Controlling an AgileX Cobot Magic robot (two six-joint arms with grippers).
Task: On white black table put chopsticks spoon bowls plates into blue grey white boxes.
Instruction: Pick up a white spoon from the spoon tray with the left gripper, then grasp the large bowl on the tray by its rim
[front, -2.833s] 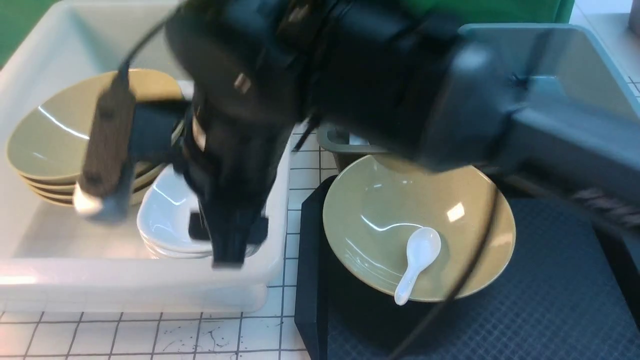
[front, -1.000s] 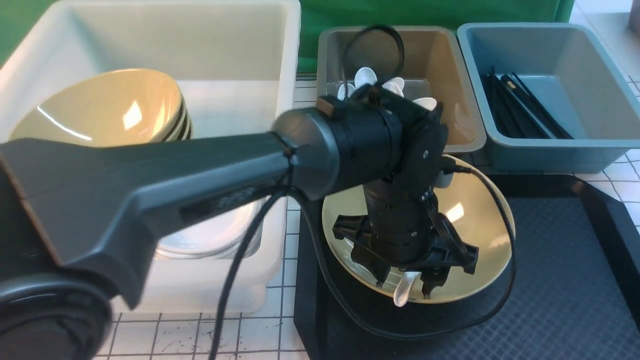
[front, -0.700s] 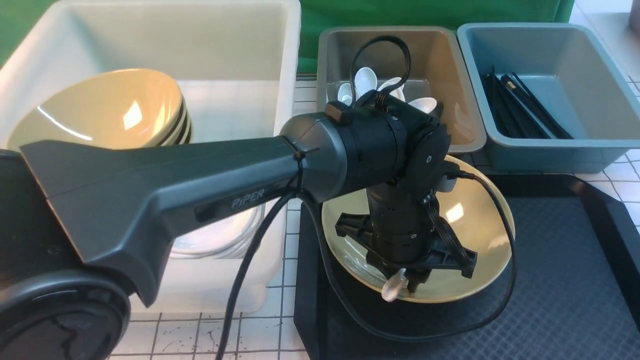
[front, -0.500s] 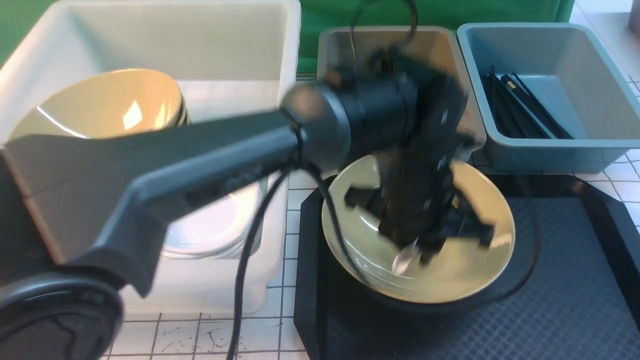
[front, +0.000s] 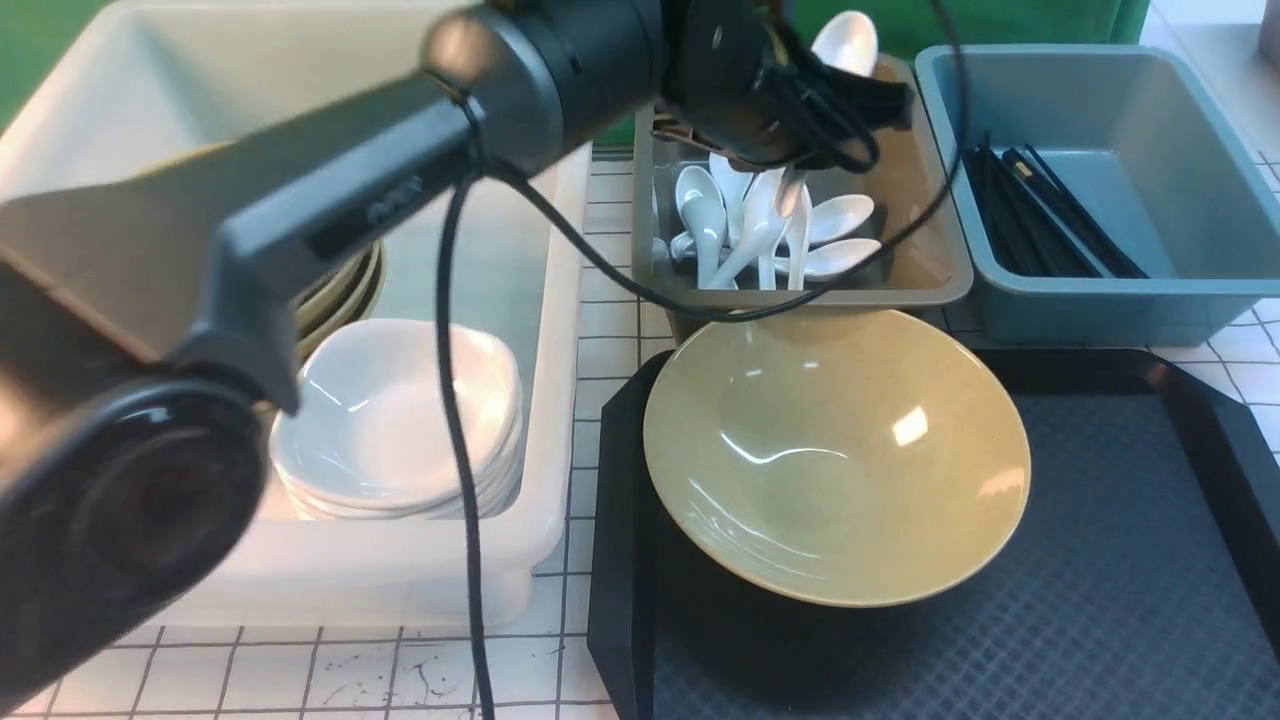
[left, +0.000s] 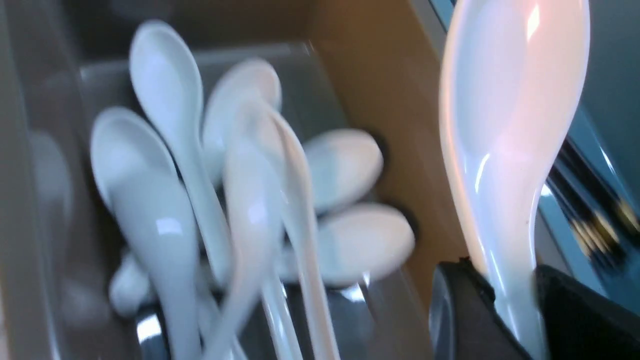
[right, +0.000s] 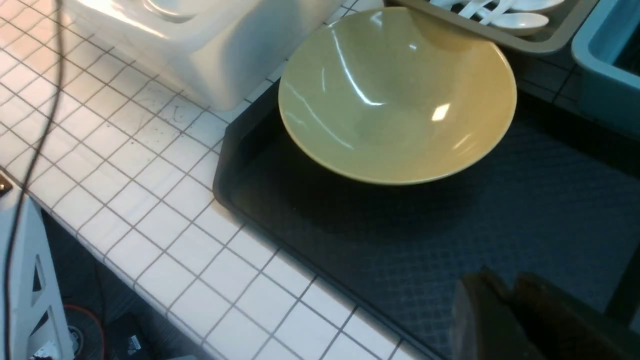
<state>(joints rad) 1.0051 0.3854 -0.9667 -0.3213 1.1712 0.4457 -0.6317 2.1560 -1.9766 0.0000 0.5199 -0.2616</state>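
Above the grey bin (front: 800, 297), twelve o'clock of the bowl (front: 835, 460), the left gripper (left: 515, 315) clamps a spoon (left: 510, 125); the right gripper (right: 510, 320) sits closed, empty.

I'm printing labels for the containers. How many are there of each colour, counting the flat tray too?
White tub: 1
Grey bin: 1
Blue bin: 1
Black tray: 1
Total: 4

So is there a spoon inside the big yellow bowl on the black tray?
No, the yellow bowl has nothing in it; the white spoon is up in the left gripper.
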